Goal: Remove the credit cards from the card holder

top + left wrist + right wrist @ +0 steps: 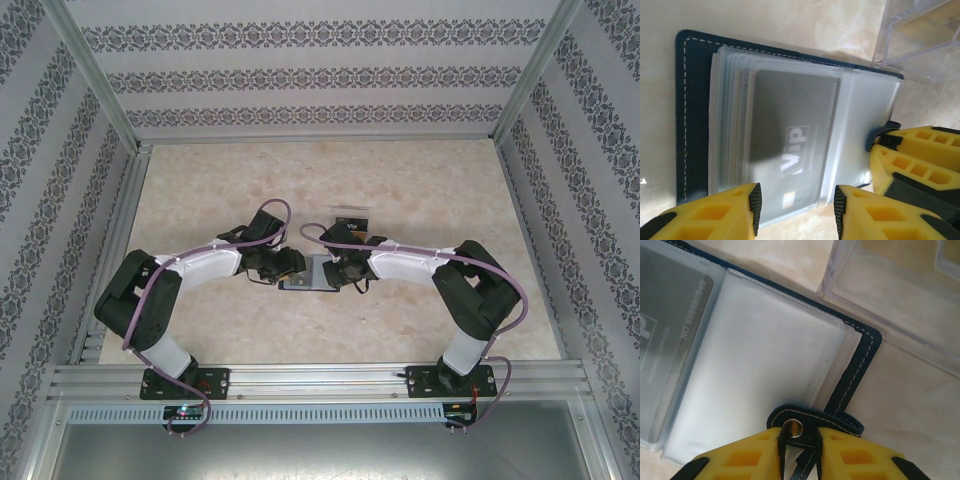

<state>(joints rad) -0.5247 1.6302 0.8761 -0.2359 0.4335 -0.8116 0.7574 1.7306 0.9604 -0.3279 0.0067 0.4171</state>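
Note:
The card holder (692,120) lies open on the table, dark navy with white stitching and a stack of clear sleeves inside. A grey credit card marked "ViP" (790,130) sits in the top sleeve. My left gripper (797,207) is open, its jaws straddling the near end of that sleeve, and the right-hand pad is clear of it. My right gripper (800,437) is part open at the holder's closing tab (810,420), right at the snap button. In the top view both grippers meet over the card holder (308,276). The same card (665,330) shows at the left edge of the right wrist view.
A clear plastic box (920,40) stands just beyond the holder's far corner; it is also in the right wrist view (900,305) and the top view (350,220). The marbled tabletop (450,190) is walled by patterned panels and an aluminium frame.

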